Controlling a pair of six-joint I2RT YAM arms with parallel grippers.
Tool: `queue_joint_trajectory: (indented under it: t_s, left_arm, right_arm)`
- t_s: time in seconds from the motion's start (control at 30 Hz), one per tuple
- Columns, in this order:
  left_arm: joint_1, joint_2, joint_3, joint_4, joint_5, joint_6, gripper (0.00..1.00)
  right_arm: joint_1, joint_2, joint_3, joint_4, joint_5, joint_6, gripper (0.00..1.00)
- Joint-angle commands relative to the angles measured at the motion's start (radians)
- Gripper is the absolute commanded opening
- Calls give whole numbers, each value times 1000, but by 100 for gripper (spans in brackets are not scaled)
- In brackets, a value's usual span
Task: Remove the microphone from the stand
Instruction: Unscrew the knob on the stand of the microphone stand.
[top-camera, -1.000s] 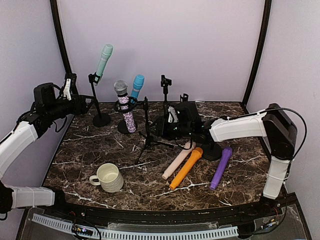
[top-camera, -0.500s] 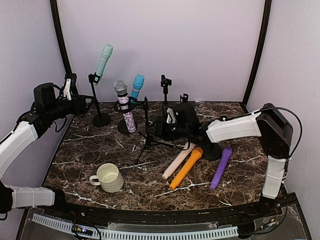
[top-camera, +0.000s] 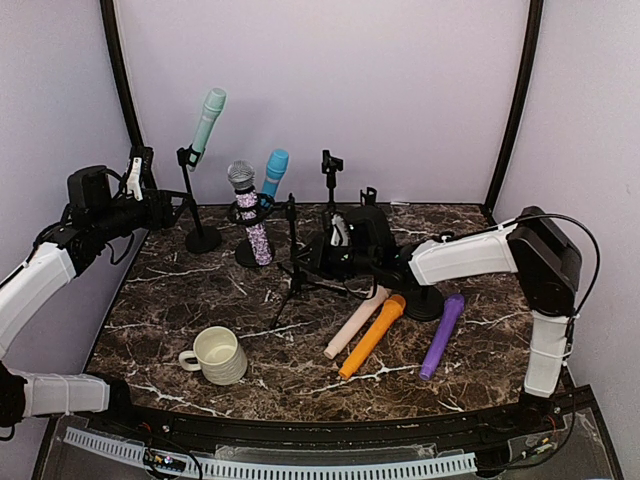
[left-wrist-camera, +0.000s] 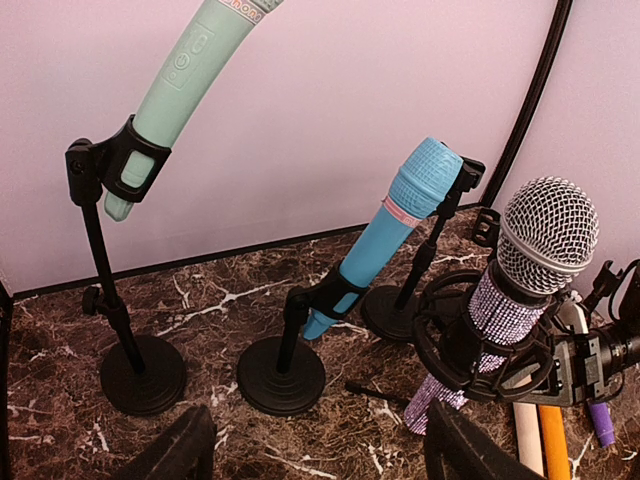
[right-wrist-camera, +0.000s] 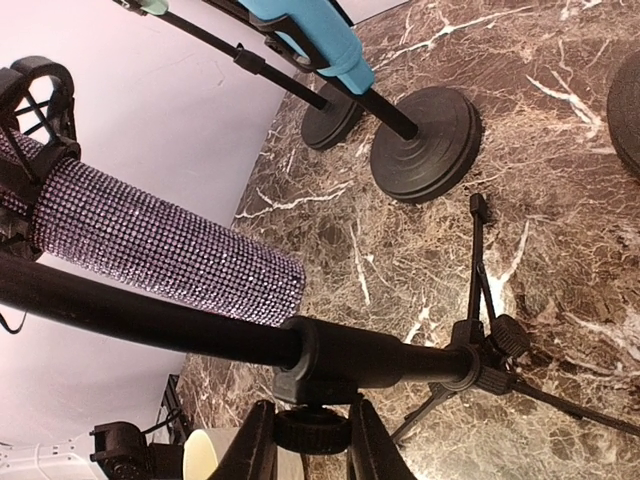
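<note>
Right gripper (right-wrist-camera: 311, 425) pinches the tripod stand (right-wrist-camera: 370, 360) at its knob; a slipping hold could topple the glittery microphone (right-wrist-camera: 170, 250).

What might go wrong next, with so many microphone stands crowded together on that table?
The right arm's fingers pinch a small knob on the tripod stand, which carries the rhinestone microphone high up; a tug there might tip the thin-legged stand. The blue microphone on its round-base stand sits right beside it and might get knocked. The left arm's fingers stand open, holding nothing, so nothing catches the microphone if it slips out.
</note>
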Motion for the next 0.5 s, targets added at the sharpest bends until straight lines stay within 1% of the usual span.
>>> queue_joint_trajectory:
  t_s: [0.0,0.23,0.37,0.47]
  left_arm:
    - [-2,-14,-13,27,7,4,74]
    - [-2,-12,-14,27,9,3,74]
    - [-2,-11,-14,27,11,3,74]
    - [-2,-9,-14,27,13,2,74]
  right_arm:
    - [0,-6,24,-15,55,-47,17]
    - [39,-14,71,-179,213,-164,14]
    - [75,-7,109,-264,352,-221,14]
    - [93,7,142,-324,417,-249,13]
